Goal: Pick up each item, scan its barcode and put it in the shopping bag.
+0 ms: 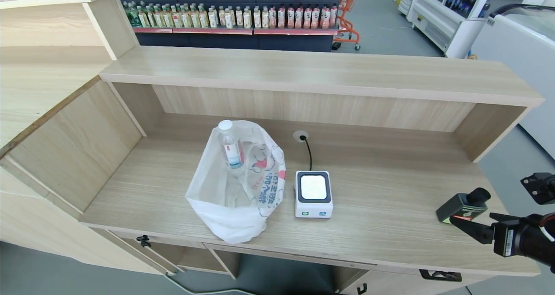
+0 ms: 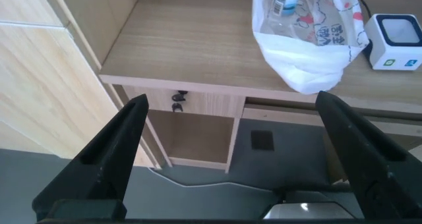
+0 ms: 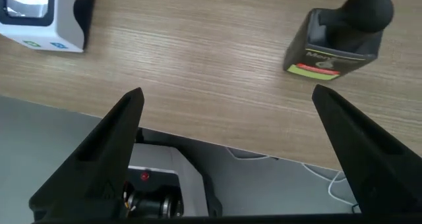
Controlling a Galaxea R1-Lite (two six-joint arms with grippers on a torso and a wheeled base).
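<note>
Resting in the shopping bag (image 1: 236, 191) beside the scanner (image 1: 313, 194), a water bottle (image 1: 230, 149) is being contained. Left gripper (image 2: 232, 100) and right gripper (image 3: 227, 95) are being held wide, empty, the latter near a black-capped green container (image 3: 336, 49).

On the table (image 1: 390, 186) before me, the shopping bag (image 1: 236, 199) sits just left of the scanner (image 1: 313, 194), with 1 bottle (image 1: 230, 147) upright inside. Another item (image 1: 464, 206) stands at the far right, near my right hand (image 3: 227, 99).
</note>
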